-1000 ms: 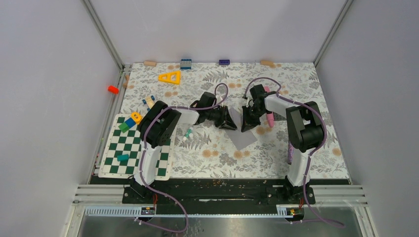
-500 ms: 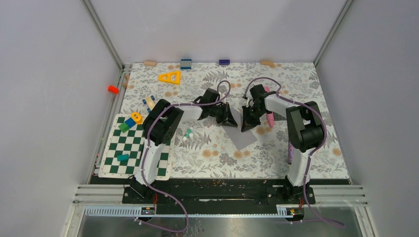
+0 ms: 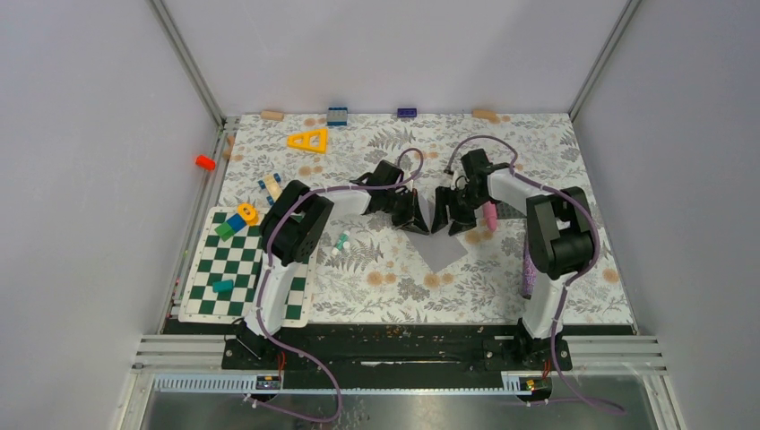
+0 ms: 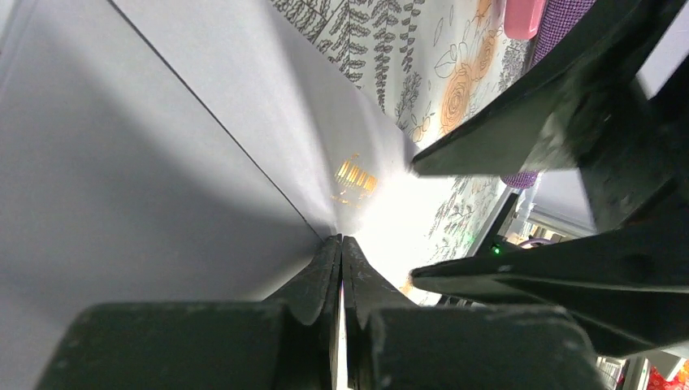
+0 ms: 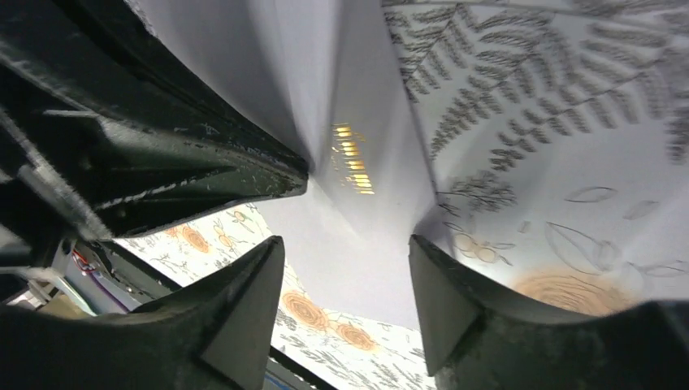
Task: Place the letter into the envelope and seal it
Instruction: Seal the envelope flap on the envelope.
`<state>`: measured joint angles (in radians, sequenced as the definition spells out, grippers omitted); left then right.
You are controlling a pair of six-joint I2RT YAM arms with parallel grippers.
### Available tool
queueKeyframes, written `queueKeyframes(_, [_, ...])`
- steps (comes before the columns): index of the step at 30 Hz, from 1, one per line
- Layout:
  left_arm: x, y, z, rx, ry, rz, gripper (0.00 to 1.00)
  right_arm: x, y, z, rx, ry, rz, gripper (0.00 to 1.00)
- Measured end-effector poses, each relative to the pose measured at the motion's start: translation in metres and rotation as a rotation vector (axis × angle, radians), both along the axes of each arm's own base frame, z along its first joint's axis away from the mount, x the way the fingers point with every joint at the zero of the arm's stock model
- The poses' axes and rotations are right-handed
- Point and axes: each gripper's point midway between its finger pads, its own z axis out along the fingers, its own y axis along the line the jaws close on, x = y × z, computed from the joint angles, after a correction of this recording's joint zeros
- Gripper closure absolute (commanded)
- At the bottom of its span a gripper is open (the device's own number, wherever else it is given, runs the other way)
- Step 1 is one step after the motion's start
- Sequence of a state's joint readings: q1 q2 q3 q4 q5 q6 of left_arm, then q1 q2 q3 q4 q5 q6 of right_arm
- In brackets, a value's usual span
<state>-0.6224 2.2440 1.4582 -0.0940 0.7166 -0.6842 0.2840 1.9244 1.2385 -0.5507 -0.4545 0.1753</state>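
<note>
The grey envelope (image 3: 443,249) lies on the floral mat, its far end lifted between the two grippers. My left gripper (image 3: 420,218) is shut, and its tips (image 4: 341,240) pinch a raised edge of the envelope (image 4: 162,162) beside a small gold mark. My right gripper (image 3: 443,220) faces it from the right. Its jaws (image 5: 345,244) stand open on either side of the envelope's grey paper (image 5: 284,49) and hold nothing. The right gripper's fingers (image 4: 520,138) show close by in the left wrist view. The letter is hidden from every view.
A green-and-white chessboard (image 3: 235,273) with small blocks sits at the left. A green-white marker (image 3: 341,240) lies near the left arm, and a pink object (image 3: 489,215) and a purple one (image 3: 527,273) by the right arm. A yellow triangle (image 3: 307,140) and blocks line the back.
My right gripper has opened and let go of the envelope's edge, shifting slightly back. My left gripper closed on the edge and barely moved sideways.
</note>
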Motion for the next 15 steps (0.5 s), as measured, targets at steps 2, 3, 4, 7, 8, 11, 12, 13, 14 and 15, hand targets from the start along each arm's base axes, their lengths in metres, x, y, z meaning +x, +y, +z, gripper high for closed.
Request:
queueKeyframes(2, [0.000,0.000,0.000,0.007,-0.004,-0.003,1.00,0.005,-0.008,0.008,0.016,-0.024,-0.005,0.23])
queueKeyframes(3, [0.000,0.000,0.000,0.009,-0.006,-0.004,1.00,0.009,-0.015,0.012,0.021,-0.037,-0.017,0.20])
queueKeyframes(4, [0.000,0.000,0.000,0.010,-0.006,-0.005,1.00,0.012,-0.023,0.014,0.022,-0.044,-0.030,0.19])
queueKeyframes(7, [0.000,0.000,0.000,0.013,-0.012,-0.012,1.00,0.019,-0.043,0.016,0.016,-0.056,-0.060,0.19])
queueKeyframes(8, [-0.001,0.000,0.000,0.013,-0.014,-0.014,1.00,0.019,-0.047,0.016,0.013,-0.054,-0.064,0.19])
queueKeyframes(11, [-0.001,-0.001,0.000,0.013,-0.018,-0.017,1.00,0.014,-0.047,0.015,0.026,-0.034,-0.055,0.19])
queueKeyframes(12, [-0.001,-0.001,0.000,0.013,-0.018,-0.017,1.00,0.012,-0.045,0.014,0.033,-0.025,-0.050,0.19])
queueKeyframes(13, [-0.001,-0.001,0.000,0.013,-0.018,-0.017,1.00,0.010,-0.043,0.013,0.040,-0.011,-0.044,0.19])
queueKeyframes(14, [-0.001,-0.001,0.000,0.012,-0.018,-0.017,1.00,0.007,-0.041,0.011,0.045,0.003,-0.040,0.19])
queueKeyframes(15, [-0.001,-0.001,0.000,0.013,-0.018,-0.017,1.00,0.004,-0.041,0.009,0.046,0.017,-0.037,0.19])
